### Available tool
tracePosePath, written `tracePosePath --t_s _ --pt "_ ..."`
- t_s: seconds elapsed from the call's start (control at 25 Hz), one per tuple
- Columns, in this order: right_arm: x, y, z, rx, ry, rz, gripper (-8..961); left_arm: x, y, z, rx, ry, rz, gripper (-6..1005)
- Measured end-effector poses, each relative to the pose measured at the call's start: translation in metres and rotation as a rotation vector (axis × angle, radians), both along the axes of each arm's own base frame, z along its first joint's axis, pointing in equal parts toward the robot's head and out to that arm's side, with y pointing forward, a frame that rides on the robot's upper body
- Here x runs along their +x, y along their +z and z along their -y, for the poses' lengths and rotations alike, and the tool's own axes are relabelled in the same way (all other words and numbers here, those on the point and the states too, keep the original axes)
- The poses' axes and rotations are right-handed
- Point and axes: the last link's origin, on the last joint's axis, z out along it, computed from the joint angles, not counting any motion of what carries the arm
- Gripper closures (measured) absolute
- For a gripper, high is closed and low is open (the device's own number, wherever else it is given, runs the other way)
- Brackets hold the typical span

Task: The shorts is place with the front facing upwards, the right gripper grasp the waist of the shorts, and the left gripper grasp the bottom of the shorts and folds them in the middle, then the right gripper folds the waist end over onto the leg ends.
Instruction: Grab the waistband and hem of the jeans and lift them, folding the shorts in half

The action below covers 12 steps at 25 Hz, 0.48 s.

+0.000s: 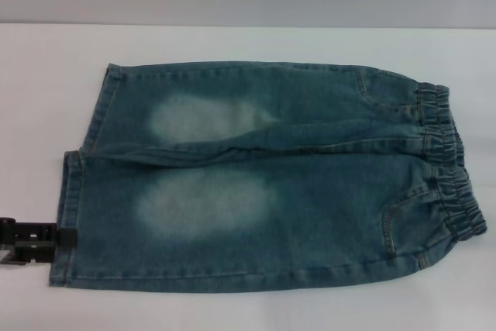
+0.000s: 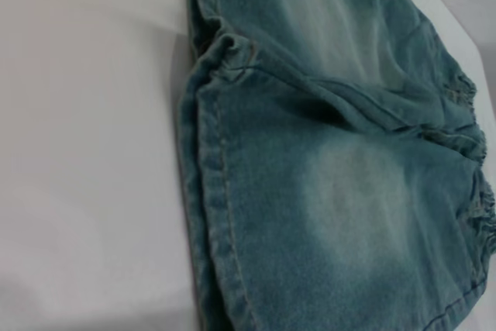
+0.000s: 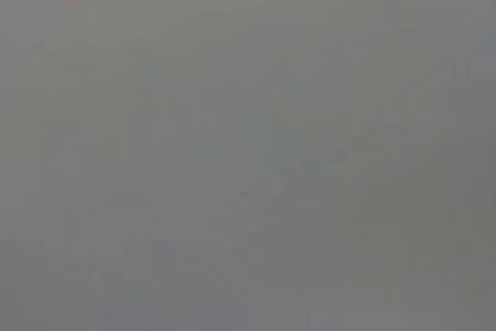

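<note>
Head view: the shorts [image 1: 263,180] lie flat on the white table [image 1: 248,312] with the front facing up and both legs spread side by side. The gathered elastic waist [image 1: 449,168] points toward the robot's right; the bottom of the shorts [image 1: 74,191], two straight hemmed leg openings, points toward the robot's left. Each leg carries a pale faded patch. A stitched pocket seam curves just beside the waistband on the nearer leg.

The left gripper [image 1: 35,242] enters at the left edge of the head view, low over the table, with its dark tip touching or just overlapping the hem of the nearer leg. Whether its claw is released or clenched cannot be told from this angle.

Left wrist view: the hems of both legs [image 2: 209,153] appear close up, lying against the white surface, with the inner seam between the legs slightly puckered.

Right wrist view: plain grey only; the right gripper appears in no view.
</note>
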Motion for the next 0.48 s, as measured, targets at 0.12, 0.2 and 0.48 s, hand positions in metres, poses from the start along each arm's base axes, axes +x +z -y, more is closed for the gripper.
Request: tracePosePath --t_s 0.12,0.2,0.48 --pt "-0.0004 -0.0002 -0.0004 -0.001 0.001 0.0 434 -0.0011 -0.0002 0.0 0.0 0.003 -0.007 186" --pt "-0.0006 -0.0003 -0.0007 -0.001 0.002 0.0 434 -0.0011 -0.0002 0.0 0.0 0.003 -0.007 186" --pt "-0.0019 -0.0004 -0.0028 -0.001 0.005 -0.002 435 -0.0048 -0.001 -0.0002 -0.005 0.009 -0.036 185"
